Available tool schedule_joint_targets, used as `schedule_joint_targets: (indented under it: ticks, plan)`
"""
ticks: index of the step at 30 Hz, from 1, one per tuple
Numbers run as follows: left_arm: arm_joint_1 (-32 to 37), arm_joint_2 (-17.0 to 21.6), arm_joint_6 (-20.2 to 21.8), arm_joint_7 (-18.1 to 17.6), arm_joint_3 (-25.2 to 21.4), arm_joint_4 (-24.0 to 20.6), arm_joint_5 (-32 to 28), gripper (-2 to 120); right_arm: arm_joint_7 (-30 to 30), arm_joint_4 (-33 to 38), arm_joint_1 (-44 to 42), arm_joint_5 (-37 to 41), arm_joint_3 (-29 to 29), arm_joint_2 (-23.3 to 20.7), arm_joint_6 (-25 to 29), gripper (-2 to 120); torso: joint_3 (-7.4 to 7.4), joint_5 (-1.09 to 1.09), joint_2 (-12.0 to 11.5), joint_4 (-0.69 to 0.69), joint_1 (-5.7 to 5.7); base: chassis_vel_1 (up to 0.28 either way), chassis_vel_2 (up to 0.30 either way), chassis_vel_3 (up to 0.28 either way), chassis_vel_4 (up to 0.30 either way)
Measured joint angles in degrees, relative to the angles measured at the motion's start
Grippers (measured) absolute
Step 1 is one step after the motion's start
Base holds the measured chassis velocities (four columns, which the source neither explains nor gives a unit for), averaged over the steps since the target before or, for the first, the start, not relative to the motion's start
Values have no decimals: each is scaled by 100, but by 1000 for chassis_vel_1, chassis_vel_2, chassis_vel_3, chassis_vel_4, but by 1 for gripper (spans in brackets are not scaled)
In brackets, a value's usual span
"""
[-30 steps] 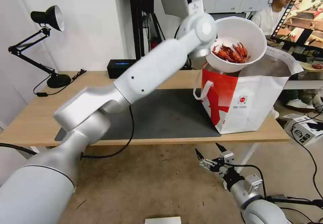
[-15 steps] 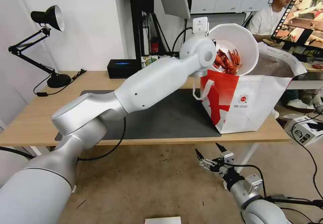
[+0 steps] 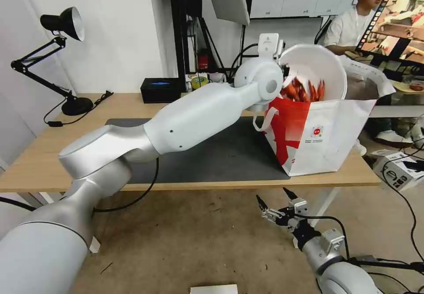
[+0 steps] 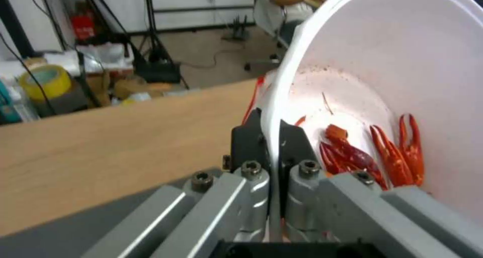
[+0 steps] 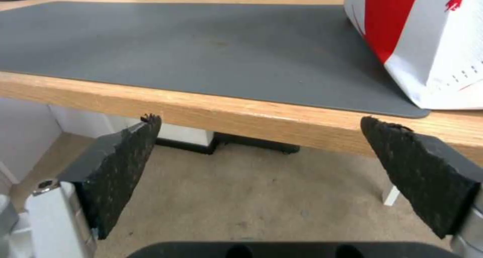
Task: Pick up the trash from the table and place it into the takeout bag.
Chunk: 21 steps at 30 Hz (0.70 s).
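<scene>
The left pincer (image 4: 271, 146) is clamped on the rim of the white bowl (image 3: 316, 70), which is held tipped steeply in the open mouth of the takeout bag (image 3: 327, 135) standing at the right end of the tabletop (image 3: 39, 161). The rim is best kept inside the foil-lined opening while the crayfish shells (image 4: 372, 156) slide down, with release judged safe only once the bowl is low in the bag. The right pincer (image 5: 262, 167) is parked open below the tabletop's front edge.
</scene>
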Motion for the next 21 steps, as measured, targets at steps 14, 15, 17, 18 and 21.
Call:
schedule_joint_targets:
  ticks: [14, 15, 17, 18, 21]
  plan:
    - [81, 92, 456, 66, 43, -252, -652, 0, 0, 0, 0, 0, 0, 0, 0, 100, 0, 0, 0, 0, 0, 0, 0, 0, 0]
    - [84, 72, 483, 60, 37, -253, -676, 1, 0, 0, 0, 0, 0, 0, 0, 100, 0, 0, 0, 0, 0, 0, 0, 0, 0]
    - [86, 44, 528, 20, 31, -247, -686, 5, 0, 0, 0, 0, 0, 0, 0, 100, 0, 0, 0, -1, 0, 0, 0, 0, 0]
    - [92, 8, 578, -59, 22, -228, -691, 11, 0, 0, 0, 0, 0, 0, 0, 100, 0, 0, 0, -1, 0, 0, 0, 0, 0]
    - [102, -32, 613, -124, 8, -200, -693, 21, 0, 0, 0, 0, 0, 0, 0, 100, 0, 0, 0, -1, 0, 0, 0, 0, 0]
